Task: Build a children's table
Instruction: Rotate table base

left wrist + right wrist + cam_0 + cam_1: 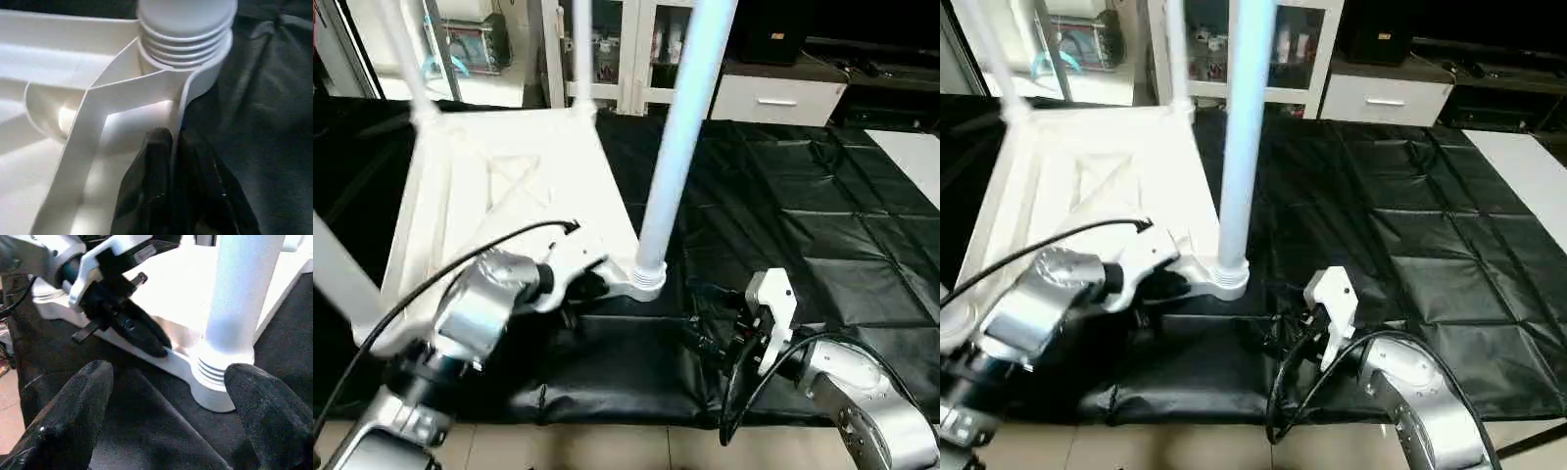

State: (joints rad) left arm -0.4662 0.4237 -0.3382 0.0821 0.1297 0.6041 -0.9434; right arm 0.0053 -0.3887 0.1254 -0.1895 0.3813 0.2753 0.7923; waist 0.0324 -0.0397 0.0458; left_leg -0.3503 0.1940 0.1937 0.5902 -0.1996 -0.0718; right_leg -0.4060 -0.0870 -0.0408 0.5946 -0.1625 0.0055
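The children's table lies upside down on the black mat, its white ribbed top [509,186] facing up. Legs stand in its corner sockets: a thick near one [680,127] in the front right socket [646,279], two at the back [582,49] [406,49], and one at the front left [337,274]. My left gripper [173,147] is shut on the top's front rim, one finger on each side of the wall, just beside the front right socket. My right gripper [173,379] hovers open low over the mat, a short way in front of that socket and apart from it.
The black padded mat [803,196] stretches right and back from the table. Its front edge meets bare floor [607,446]. A white drawer unit [778,98] and glass-door shelving [636,49] stand behind. A white panel [911,157] lies at the far right.
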